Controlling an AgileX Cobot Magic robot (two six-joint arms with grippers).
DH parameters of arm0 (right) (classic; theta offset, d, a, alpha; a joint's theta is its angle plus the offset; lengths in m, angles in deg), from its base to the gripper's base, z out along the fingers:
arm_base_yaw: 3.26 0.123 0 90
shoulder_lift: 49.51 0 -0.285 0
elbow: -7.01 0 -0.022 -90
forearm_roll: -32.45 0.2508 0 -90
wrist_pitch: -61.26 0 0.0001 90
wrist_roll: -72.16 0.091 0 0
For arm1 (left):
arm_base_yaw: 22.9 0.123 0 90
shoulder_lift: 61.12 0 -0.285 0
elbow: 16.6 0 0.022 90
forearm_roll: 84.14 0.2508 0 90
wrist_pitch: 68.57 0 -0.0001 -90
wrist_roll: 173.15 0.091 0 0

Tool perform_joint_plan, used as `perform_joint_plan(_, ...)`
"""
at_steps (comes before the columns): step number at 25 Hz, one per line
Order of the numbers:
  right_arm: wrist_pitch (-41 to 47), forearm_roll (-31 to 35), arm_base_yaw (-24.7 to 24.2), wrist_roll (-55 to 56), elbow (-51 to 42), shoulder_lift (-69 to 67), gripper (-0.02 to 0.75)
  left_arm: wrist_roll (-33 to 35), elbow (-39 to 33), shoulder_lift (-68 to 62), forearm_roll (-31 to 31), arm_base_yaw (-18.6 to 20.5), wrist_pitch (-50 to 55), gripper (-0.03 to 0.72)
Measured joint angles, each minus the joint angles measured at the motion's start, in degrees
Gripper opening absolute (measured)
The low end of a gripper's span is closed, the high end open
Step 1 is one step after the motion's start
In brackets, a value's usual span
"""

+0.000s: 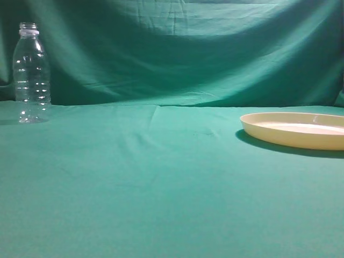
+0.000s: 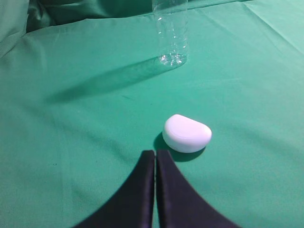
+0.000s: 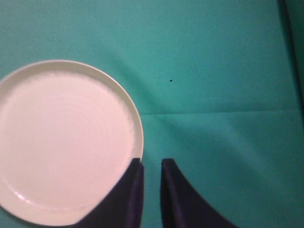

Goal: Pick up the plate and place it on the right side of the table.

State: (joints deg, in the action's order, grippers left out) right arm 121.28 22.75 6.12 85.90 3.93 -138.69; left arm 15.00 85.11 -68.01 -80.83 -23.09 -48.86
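The cream plate (image 1: 301,129) lies flat on the teal-green table (image 1: 161,183) at the right edge of the exterior view. In the right wrist view the plate (image 3: 61,142) fills the left half. My right gripper (image 3: 152,164) hovers above, its jaws a little apart with only cloth showing between them. Its left finger (image 3: 133,190) overlaps the plate's right rim and its right finger is over bare cloth. My left gripper (image 2: 155,154) is shut and empty above the cloth. Neither gripper shows in the exterior view.
A clear plastic bottle (image 1: 31,72) stands upright at the far left by the backdrop; it also shows in the left wrist view (image 2: 171,33). A small white rounded object (image 2: 186,133) lies on the cloth just ahead and right of my left gripper.
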Motion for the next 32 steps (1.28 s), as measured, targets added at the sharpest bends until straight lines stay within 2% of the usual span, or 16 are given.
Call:
perform_joint_plan(6, -0.3, 6.4, 0.0, -2.4, -9.4, 15.2, 0.000, 0.0, 0.0, 0.0, 0.0, 0.0, 0.0, 0.000)
perform_joint_plan(11, -3.1, 7.3, 0.0, -2.8, -20.9, 30.3, 0.000, 0.0, 0.0, 0.0, 0.0, 0.0, 0.0, 0.000)
perform_joint_plan(15, -3.5, 7.6, 0.0, -2.9, -26.8, 42.6, 0.000, 0.0, 0.0, 0.0, 0.0, 0.0, 0.0, 0.000)
perform_joint_plan(21, -1.6, 7.9, 0.0, -3.0, -30.0, 58.0, 0.000, 0.0, 0.0, 0.0, 0.0, 0.0, 0.0, 0.000)
perform_joint_plan(27, 7.1, 7.1, 0.0, -3.0, -30.2, 65.6, 0.000, 0.0, 0.0, 0.0, 0.0, 0.0, 0.1, 0.000)
perform_joint_plan(29, 4.7, 6.7, 0.0, -3.0, -31.3, 66.7, 0.000, 0.0, 0.0, 0.0, 0.0, 0.0, 0.1, 0.000)
perform_joint_plan(32, -3.8, 6.5, 0.0, -6.1, -35.1, 67.5, 0.000, 0.0, 0.0, 0.0, 0.0, 0.0, 0.1, 0.000)
